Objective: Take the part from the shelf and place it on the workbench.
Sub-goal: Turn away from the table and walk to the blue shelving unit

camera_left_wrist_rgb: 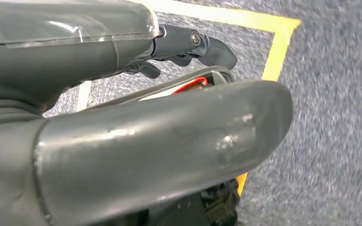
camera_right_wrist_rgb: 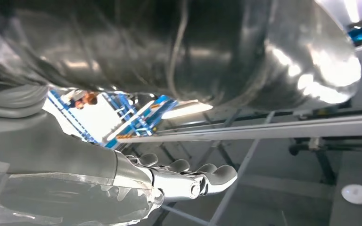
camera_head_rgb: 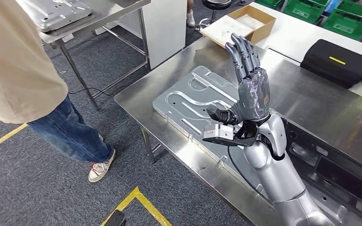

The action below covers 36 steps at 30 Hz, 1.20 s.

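Fingers (camera_head_rgb: 241, 51) of the right hand (camera_head_rgb: 250, 89) stand straight and together above the steel workbench (camera_head_rgb: 306, 101), thumb out to the side, nothing in the palm. Seen from the head, the flat silver stamped-metal panel with ribs and holes (camera_head_rgb: 188, 103) lies on the workbench directly under and beside that hand, apart from the fingers, which point up and away from it. Its long axis runs along the workbench's front edge, one corner near the bench's near-left corner. By my reading the part is already set down and what remains is lifting the arm clear without brushing it. A black moulded panel (camera_head_rgb: 330, 169) lies by the forearm, a black case (camera_head_rgb: 335, 61) and an open cardboard box (camera_head_rgb: 245, 23) toward the far edge. A person in a beige top and jeans (camera_head_rgb: 37, 89) stands on the grey carpet beside a second steel table carrying a similar panel (camera_head_rgb: 56, 12).

From the left wrist, the left hand (camera_left_wrist_rgb: 160, 52) hangs over grey carpet with yellow tape (camera_left_wrist_rgb: 273, 52), fingers extended, holding nothing.

From the right wrist, the right hand's fingers show lightly curved and empty against the grey ceiling with its beams.
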Each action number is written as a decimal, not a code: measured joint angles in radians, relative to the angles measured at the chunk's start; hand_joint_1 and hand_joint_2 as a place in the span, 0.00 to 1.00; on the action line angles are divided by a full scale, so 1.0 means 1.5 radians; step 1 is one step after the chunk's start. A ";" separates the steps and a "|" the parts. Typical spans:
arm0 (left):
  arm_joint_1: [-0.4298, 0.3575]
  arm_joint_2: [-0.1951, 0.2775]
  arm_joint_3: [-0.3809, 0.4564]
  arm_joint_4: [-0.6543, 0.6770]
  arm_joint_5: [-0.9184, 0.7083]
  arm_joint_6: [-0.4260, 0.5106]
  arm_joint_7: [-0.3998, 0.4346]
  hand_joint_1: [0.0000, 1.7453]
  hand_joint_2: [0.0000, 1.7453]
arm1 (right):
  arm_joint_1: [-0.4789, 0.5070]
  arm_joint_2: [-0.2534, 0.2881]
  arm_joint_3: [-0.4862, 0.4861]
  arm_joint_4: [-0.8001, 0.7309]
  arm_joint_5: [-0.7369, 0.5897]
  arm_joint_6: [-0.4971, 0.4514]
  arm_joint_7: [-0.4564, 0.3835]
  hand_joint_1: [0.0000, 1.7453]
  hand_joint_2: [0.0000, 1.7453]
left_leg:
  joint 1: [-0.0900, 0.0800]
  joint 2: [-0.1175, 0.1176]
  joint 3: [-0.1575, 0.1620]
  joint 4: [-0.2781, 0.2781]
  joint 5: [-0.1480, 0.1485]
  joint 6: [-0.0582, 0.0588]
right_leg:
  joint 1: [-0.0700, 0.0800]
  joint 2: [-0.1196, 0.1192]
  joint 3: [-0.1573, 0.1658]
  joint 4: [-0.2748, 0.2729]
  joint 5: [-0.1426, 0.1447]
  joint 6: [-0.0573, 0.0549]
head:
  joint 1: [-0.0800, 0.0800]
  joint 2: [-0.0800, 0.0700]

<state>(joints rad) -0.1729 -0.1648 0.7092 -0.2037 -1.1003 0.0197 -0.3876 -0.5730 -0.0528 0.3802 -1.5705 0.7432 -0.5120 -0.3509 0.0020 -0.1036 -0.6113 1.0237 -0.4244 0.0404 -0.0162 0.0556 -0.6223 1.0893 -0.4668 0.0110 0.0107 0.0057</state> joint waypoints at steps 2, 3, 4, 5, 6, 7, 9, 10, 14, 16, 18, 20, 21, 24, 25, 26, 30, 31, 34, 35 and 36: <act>0.000 0.002 0.001 0.000 -0.001 0.004 -0.001 0.00 0.00 | -0.002 -0.001 0.000 -0.003 0.000 -0.001 0.000 0.00 0.00 | 0.002 -0.014 -0.005 0.001 0.002 -0.007 | 0.000 0.015 0.014 -0.031 0.003 -0.003 | 0.000 0.000; 0.000 0.003 0.001 0.000 -0.001 0.006 -0.001 0.00 0.00 | -0.002 -0.002 0.000 -0.005 0.000 -0.001 0.000 0.00 0.00 | 0.003 -0.022 -0.007 0.000 0.003 -0.011 | 0.001 0.009 0.016 -0.036 0.004 -0.004 | 0.000 0.000; 0.002 0.005 0.002 0.000 -0.002 0.009 -0.001 0.00 0.00 | -0.003 -0.002 0.001 -0.006 0.000 -0.001 0.001 0.00 0.00 | 0.004 -0.026 -0.009 0.000 0.003 -0.015 | 0.000 0.000 0.017 -0.038 0.005 -0.007 | 0.000 0.000; 0.004 0.007 0.002 0.000 -0.002 0.011 -0.001 0.00 0.00 | -0.004 -0.003 0.001 -0.007 0.000 -0.001 0.001 0.00 0.00 | 0.003 -0.018 -0.011 0.005 -0.001 -0.019 | -0.002 -0.008 0.020 -0.042 0.006 -0.011 | -0.001 0.000; 0.005 0.009 0.003 0.000 -0.002 0.012 -0.002 0.00 0.00 | -0.005 -0.003 0.001 -0.008 0.000 -0.001 0.001 0.00 0.00 | 0.002 -0.002 -0.019 0.021 -0.011 -0.022 | -0.003 -0.017 0.023 -0.046 0.007 -0.014 | -0.002 0.000; 0.006 0.011 0.003 0.000 -0.003 0.013 -0.002 0.00 0.00 | -0.006 -0.003 0.001 -0.009 0.000 -0.001 0.002 0.00 0.00 | 0.001 0.020 -0.033 0.051 -0.028 -0.025 | -0.004 -0.027 0.026 -0.049 0.008 -0.017 | -0.002 0.000; 0.004 0.011 0.003 0.000 -0.003 0.013 -0.002 0.00 0.00 | -0.006 -0.005 0.001 -0.011 0.000 -0.001 0.002 0.00 0.00 | 0.003 0.052 -0.073 0.134 -0.067 -0.029 | -0.002 -0.046 0.028 -0.050 0.006 -0.020 | -0.004 0.000; 0.004 0.011 0.003 0.000 -0.003 0.013 -0.002 0.00 0.00 | -0.006 -0.005 0.001 -0.011 0.000 -0.001 0.002 0.00 0.00 | 0.005 0.058 -0.089 0.166 -0.076 -0.031 | -0.002 -0.055 0.029 -0.049 0.005 -0.020 | -0.004 0.000; 0.006 0.014 0.004 0.000 -0.004 0.016 -0.003 0.00 0.00 | -0.006 -0.005 0.001 -0.011 0.000 -0.002 0.002 0.00 0.00 | 0.007 0.089 -0.048 0.083 -0.019 -0.034 | -0.002 -0.088 0.032 -0.045 -0.002 -0.014 | -0.004 0.000; 0.003 0.015 0.004 0.000 -0.004 0.019 -0.004 0.00 0.00 | -0.007 -0.006 0.001 -0.013 0.000 -0.002 0.002 0.00 0.00 | 0.002 0.115 -0.016 0.019 0.000 -0.027 | 0.002 -0.102 0.034 -0.041 -0.008 -0.007 | -0.004 0.000; 0.002 0.015 0.004 0.000 -0.004 0.019 -0.007 0.00 0.00 | -0.009 -0.007 0.002 -0.015 -0.001 -0.002 0.002 0.00 0.00 | -0.002 0.113 -0.013 0.006 0.000 -0.018 | 0.008 -0.116 0.036 -0.041 -0.010 -0.001 | -0.003 0.000; 0.003 0.017 0.005 0.000 -0.003 0.016 -0.013 0.00 0.00 | -0.010 -0.007 0.003 -0.017 -0.001 -0.002 0.003 0.00 0.00 | 0.000 0.096 -0.012 0.003 0.003 -0.009 | 0.006 -0.115 0.038 -0.038 -0.016 0.006 | -0.003 0.000; 0.003 0.018 0.005 0.000 -0.002 0.014 -0.015 0.00 0.00 | -0.011 -0.007 0.003 -0.018 -0.002 -0.002 0.003 0.00 0.00 | 0.001 0.089 -0.011 0.001 0.005 -0.005 | 0.004 -0.099 0.034 -0.027 -0.026 0.009 | -0.003 0.000; -0.001 0.021 0.005 0.000 -0.006 0.012 -0.018 0.00 0.00 | -0.010 -0.007 0.004 -0.020 -0.003 -0.002 0.004 0.00 0.00 | 0.002 0.065 -0.009 -0.002 0.007 0.003 | 0.001 -0.046 -0.017 0.084 -0.082 0.011 | -0.003 0.000; -0.001 0.022 0.005 0.000 -0.009 0.011 -0.017 0.00 0.00 | -0.009 -0.007 0.004 -0.020 -0.003 -0.003 0.004 0.00 0.00 | 0.001 0.056 -0.009 -0.002 0.007 0.005 | 0.002 -0.041 -0.039 0.123 -0.095 0.010 | -0.003 0.000; -0.001 0.024 0.005 0.000 -0.011 0.010 -0.014 0.00 0.00 | -0.007 -0.007 0.004 -0.020 -0.003 -0.003 0.004 0.00 0.00 | 0.000 0.046 -0.009 -0.002 0.007 0.005 | 0.002 -0.039 -0.053 0.145 -0.095 0.009 | -0.003 0.000; 0.004 0.033 0.005 0.000 -0.016 0.010 -0.004 0.00 0.00 | -0.007 -0.007 0.005 -0.024 -0.002 -0.005 0.003 0.00 0.00 | -0.005 0.012 -0.007 -0.001 0.008 0.005 | 0.006 -0.010 -0.009 0.027 -0.011 -0.010 | -0.003 0.000; 0.003 0.035 0.005 0.000 -0.016 0.009 -0.004 0.00 0.00 | -0.008 -0.007 0.005 -0.026 -0.002 -0.005 0.003 0.00 0.00 | -0.005 0.004 -0.009 0.000 0.009 0.003 | 0.007 0.003 0.006 -0.007 0.002 -0.015 | -0.003 0.000; -0.002 0.042 0.005 -0.001 -0.018 0.007 -0.008 0.00 0.00 | -0.015 -0.007 0.005 -0.031 0.001 -0.005 0.003 0.00 0.00 | -0.001 -0.017 -0.016 -0.001 0.014 -0.008 | 0.008 0.007 0.018 -0.040 0.006 -0.019 | -0.003 0.000; -0.004 0.044 0.005 -0.001 -0.019 0.006 -0.009 0.00 0.00 | -0.019 -0.007 0.005 -0.034 0.003 -0.004 0.004 0.00 0.00 | 0.000 -0.017 -0.017 -0.002 0.014 -0.011 | 0.007 -0.001 0.021 -0.044 0.008 -0.019 | -0.003 0.000; -0.006 0.046 0.004 -0.002 -0.021 0.005 -0.010 0.00 0.00 | -0.023 -0.007 0.005 -0.036 0.006 -0.002 0.005 0.00 0.00 | -0.001 -0.007 -0.019 0.003 0.010 -0.015 | 0.004 -0.009 0.025 -0.050 0.010 -0.020 | -0.004 0.000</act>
<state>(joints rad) -0.1818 -0.0953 0.7153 -0.2064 -1.1311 0.0266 -0.4021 -0.6069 -0.0628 0.3878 -1.6251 0.7529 -0.5148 -0.3435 0.0001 -0.1141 -0.6405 1.0285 -0.4096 0.0175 -0.0095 0.0418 -0.5852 1.0145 -0.4512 -0.0193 0.0044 0.0057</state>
